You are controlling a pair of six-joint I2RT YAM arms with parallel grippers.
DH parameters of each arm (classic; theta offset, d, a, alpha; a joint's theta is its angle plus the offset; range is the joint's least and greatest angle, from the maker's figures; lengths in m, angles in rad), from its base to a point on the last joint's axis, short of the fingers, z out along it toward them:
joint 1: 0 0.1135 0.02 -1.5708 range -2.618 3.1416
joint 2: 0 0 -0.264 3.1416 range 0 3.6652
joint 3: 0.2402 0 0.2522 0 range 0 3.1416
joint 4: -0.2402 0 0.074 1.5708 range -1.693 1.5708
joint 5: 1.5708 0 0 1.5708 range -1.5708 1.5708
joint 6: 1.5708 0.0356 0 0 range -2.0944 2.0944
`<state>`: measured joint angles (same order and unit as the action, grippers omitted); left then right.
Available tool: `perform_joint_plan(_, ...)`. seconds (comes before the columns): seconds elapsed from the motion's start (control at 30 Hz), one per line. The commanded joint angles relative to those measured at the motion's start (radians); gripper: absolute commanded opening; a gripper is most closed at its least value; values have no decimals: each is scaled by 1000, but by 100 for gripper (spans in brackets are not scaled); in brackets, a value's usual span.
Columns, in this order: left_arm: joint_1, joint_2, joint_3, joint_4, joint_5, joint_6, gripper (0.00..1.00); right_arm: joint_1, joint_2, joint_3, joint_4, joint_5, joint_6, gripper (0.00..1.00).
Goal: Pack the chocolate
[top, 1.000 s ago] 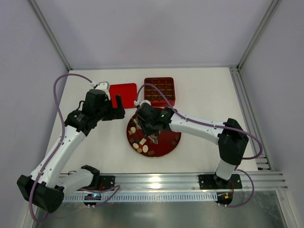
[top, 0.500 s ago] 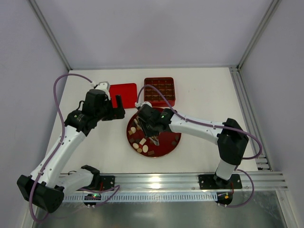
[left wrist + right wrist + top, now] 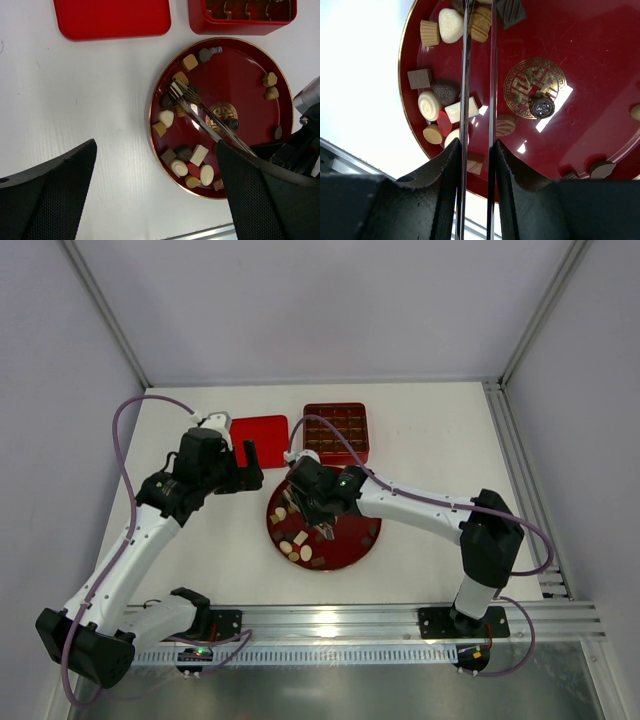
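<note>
The chocolate [image 3: 198,155], dark brown, light brown and cream pieces, lies scattered on a round red plate [image 3: 250,85], mostly along its left side [image 3: 431,104]. My right gripper [image 3: 477,150] is shut on metal tongs [image 3: 465,75] and hovers over the plate [image 3: 352,546]. The tong arms straddle a light brown ridged piece [image 3: 481,22]; their tips run out of the right wrist view. In the left wrist view the tongs [image 3: 205,117] end among the pieces at the plate's left. My left gripper [image 3: 156,150] is open and empty, above the table left of the plate.
A red box with a compartment grid [image 3: 335,432] stands behind the plate. Its flat red lid [image 3: 259,433] lies to the left of it. A gold emblem [image 3: 535,95] marks the plate's centre, with a small dark round piece on it.
My right gripper and the tongs have shifted only slightly over the plate's left half. The left arm has not moved.
</note>
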<state>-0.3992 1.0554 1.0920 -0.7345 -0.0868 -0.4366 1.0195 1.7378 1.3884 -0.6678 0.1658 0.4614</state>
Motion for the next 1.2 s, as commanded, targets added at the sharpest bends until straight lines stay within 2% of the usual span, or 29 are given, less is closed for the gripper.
perform_joint_plan(0.0,-3,-14,29,14,-11,10,100,-4,-67,55,-1,40,-7,34)
perform_joint_plan(0.43,-1,-6,31,15,-4,7,100,-22,-135,54,-26,46,-10,33)
perform_joint_plan(0.9,-3,-6,36,15,-2,10,100,-102,-216,61,-15,-51,-27,33)
perform_joint_plan(1.03,-3,-5,39,18,-1,10,100,-168,-224,78,-21,-66,-49,33)
perform_joint_plan(1.17,-3,0,42,17,-2,13,100,-298,-212,119,7,-117,-90,33)
